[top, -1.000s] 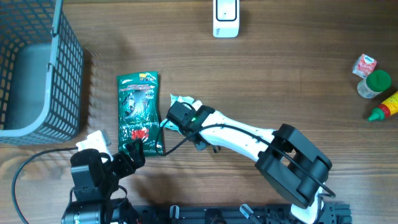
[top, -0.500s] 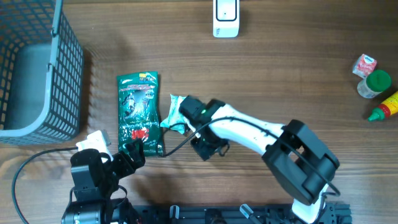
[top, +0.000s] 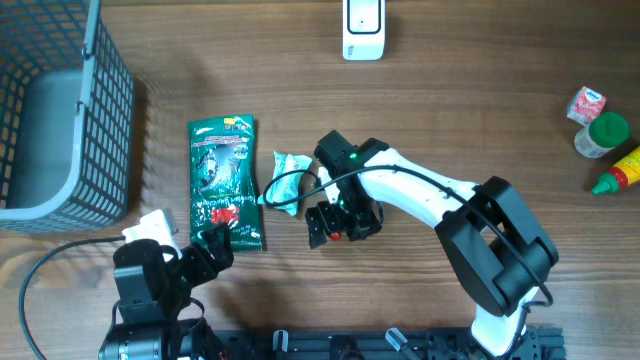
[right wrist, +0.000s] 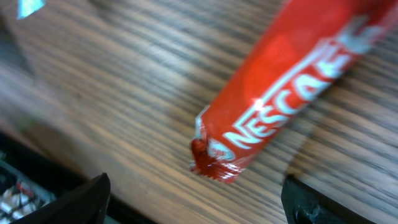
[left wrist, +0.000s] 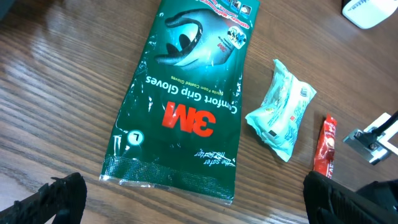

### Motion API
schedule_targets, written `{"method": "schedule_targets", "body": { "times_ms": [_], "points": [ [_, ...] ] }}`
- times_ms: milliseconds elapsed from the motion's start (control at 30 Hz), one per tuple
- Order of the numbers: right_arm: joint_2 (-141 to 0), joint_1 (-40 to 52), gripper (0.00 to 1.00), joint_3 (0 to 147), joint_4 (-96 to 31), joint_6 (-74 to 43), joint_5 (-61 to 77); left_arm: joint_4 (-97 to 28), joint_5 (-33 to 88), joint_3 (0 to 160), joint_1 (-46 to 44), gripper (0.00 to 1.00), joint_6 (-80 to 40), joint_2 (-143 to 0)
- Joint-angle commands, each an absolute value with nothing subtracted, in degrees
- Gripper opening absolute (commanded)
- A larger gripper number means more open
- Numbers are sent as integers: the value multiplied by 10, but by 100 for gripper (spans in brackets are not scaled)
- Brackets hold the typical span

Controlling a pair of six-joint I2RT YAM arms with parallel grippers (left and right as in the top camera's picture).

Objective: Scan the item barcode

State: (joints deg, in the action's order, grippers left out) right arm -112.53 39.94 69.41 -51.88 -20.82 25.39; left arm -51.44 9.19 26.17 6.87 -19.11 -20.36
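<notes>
Starting overhead: right gripper (top: 338, 222) sits mid-frame, pointing at the table just right of the green 3M gloves pack (top: 225, 182) and below a small teal packet (top: 290, 166). We see a sliver of red under it, the Nescafé stick (top: 333, 233); from this view we can't tell how wide the jaws stand. Scanner (top: 362, 27) is at the top edge, well apart from the stick. Left gripper (top: 182, 236) sits lower left, at the bottom end of the gloves pack. Wire basket (top: 100, 130) is upper left. Small carton (top: 587, 103), green-capped bottle (top: 603, 134) and yellow bottle (top: 622, 172) are at the right edge.

Left wrist: the fingers (left wrist: 56, 198) show only as dark tips in the bottom corners, spread wide, nothing between them. Gloves pack lies flat centre-left, with the teal packet right of it. The stick is just beside the packet, not touching, near the right arm's hardware.

Right wrist: the stick fills the upper right, flat on the wood, logo up, crimped end toward centre. Fingertips (right wrist: 87, 198) sit in the two bottom corners, wide apart and clear of the stick, gripping nothing.
</notes>
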Motion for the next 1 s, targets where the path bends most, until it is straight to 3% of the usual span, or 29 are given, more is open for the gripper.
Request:
{"method": "schedule_targets", "body": {
  "times_ms": [0, 367, 467, 600, 733, 800, 833, 967],
  "points": [
    [-1187, 404, 91, 660, -499, -277, 46, -513, 86, 259, 73, 100, -184, -201],
    [-1285, 407, 86, 660, -452, -300, -3, -513, 86, 259, 73, 100, -184, -201],
    [-1310, 403, 73, 661, -442, -302, -15, -513, 87, 259, 73, 100, -184, -201],
    [-1318, 402, 68, 661, -425, -301, -18, -513, 87, 259, 73, 100, -184, -201],
    [-1318, 402, 25, 661, -407, -299, -32, -513, 86, 259, 73, 100, -184, -201],
    [-1318, 402, 9, 662, -392, -279, -34, -513, 87, 259, 72, 100, -184, -201],
    [-1318, 402, 5, 664, -389, -271, -36, -513, 87, 259, 73, 100, -184, -201],
    [-1318, 402, 4, 675, -386, -258, -55, -513, 86, 259, 73, 100, -184, -201]
  ]
}}
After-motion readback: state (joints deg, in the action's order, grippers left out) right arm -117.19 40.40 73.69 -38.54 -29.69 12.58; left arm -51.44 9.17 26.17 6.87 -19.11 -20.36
